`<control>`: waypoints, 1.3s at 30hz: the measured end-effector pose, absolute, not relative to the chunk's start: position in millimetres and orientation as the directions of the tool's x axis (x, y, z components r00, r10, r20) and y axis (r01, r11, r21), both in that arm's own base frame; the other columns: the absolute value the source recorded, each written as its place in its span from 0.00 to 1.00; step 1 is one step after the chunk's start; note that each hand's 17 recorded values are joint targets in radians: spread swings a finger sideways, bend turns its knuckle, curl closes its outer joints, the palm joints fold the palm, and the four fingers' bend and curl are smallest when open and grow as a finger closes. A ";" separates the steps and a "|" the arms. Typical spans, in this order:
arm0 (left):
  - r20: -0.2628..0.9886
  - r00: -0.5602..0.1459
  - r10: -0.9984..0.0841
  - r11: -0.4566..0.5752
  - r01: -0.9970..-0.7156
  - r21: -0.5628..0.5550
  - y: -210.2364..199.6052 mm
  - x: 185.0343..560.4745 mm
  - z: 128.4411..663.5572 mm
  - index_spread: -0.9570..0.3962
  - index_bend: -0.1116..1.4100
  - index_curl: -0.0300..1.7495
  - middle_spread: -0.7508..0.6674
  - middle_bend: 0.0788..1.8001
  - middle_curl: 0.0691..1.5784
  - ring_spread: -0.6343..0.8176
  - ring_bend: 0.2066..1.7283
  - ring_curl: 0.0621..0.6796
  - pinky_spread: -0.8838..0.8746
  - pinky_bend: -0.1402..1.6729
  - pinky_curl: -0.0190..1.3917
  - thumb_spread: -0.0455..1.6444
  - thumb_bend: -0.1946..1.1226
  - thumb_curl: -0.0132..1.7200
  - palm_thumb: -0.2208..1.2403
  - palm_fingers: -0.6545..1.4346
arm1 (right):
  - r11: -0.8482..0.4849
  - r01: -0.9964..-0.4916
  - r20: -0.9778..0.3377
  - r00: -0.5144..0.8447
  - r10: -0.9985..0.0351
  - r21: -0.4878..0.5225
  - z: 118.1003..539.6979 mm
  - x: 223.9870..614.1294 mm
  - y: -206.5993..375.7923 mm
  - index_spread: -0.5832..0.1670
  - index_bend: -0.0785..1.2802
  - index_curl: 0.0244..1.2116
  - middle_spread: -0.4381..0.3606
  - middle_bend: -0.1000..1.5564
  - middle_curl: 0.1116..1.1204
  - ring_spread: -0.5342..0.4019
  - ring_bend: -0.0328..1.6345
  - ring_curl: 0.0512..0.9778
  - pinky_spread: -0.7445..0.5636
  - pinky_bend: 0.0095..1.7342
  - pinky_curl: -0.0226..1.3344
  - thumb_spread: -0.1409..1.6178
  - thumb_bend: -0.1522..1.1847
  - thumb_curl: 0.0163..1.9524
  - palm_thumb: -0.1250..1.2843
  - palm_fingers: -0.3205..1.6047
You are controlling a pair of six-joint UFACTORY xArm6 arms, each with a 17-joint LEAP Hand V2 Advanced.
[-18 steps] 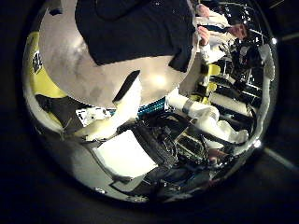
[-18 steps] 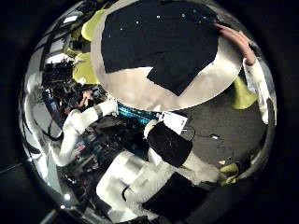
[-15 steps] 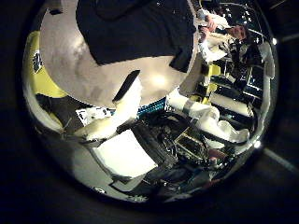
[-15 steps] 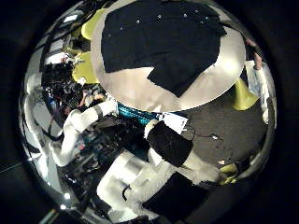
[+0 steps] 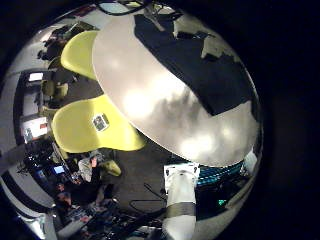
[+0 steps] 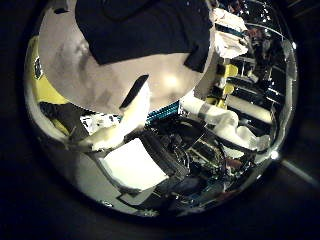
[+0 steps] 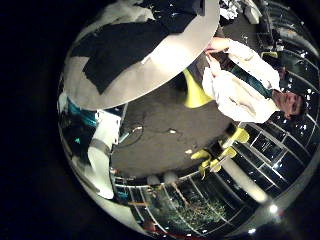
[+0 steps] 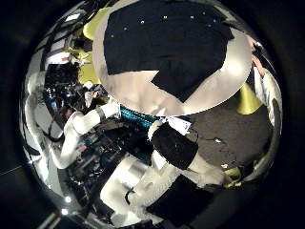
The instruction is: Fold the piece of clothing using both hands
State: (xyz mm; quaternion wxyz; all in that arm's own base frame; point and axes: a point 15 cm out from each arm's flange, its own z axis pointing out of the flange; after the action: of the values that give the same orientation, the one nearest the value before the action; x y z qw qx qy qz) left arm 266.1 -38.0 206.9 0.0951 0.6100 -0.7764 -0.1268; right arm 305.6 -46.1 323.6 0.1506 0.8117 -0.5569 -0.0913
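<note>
- The left hand: its white parts (image 6: 130,110) show at the table's edge, raised well above it; whether its fingers are open cannot be told.
- The dark garment (image 8: 172,43) lies spread flat on the round table (image 8: 143,91), one sleeve (image 8: 186,81) reaching toward the rim.
- The right hand (image 8: 176,143) is also high above the table; its fingers cannot be told either.
</note>
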 end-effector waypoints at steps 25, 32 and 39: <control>-0.183 -0.325 -0.928 0.271 -0.925 0.268 -60.1 298.6 127.7 0.48 0.27 0.35 0.29 0.42 0.41 0.16 0.52 0.40 0.28 0.35 0.29 0.70 0.16 0.19 0.47 0.81 | -0.281 -0.877 0.001 0.306 -0.952 0.391 308.6 271.9 -67.7 0.30 0.18 0.24 0.49 0.26 0.26 0.54 0.48 0.15 0.73 0.42 0.06 0.81 0.10 0.14 0.40 0.34; -0.185 -0.319 -0.929 0.269 -0.929 0.252 -56.2 298.4 148.9 0.36 0.32 0.45 0.20 0.46 0.49 0.10 0.59 0.56 0.15 0.46 0.36 0.78 0.15 0.18 0.50 0.81 | -0.281 -0.875 0.000 0.306 -0.952 0.393 307.8 272.0 -67.3 0.30 0.18 0.24 0.49 0.26 0.26 0.53 0.48 0.15 0.73 0.42 0.05 0.82 0.10 0.14 0.40 0.34; -0.173 -0.334 -0.926 0.275 -0.915 0.296 -54.8 289.5 167.0 0.31 0.33 0.52 0.17 0.47 0.54 0.09 0.63 0.63 0.12 0.51 0.40 0.81 0.14 0.18 0.52 0.78 | -0.283 -0.876 0.001 0.308 -0.952 0.390 307.9 272.8 -67.4 0.30 0.18 0.24 0.49 0.27 0.26 0.52 0.48 0.15 0.73 0.42 0.05 0.82 0.10 0.14 0.40 0.34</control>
State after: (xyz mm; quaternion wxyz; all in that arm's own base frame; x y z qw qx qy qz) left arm 289.5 -54.8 167.0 0.0167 0.5767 -0.7982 -0.1732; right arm 272.8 -67.4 307.9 0.1614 0.7923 -0.5767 -0.1167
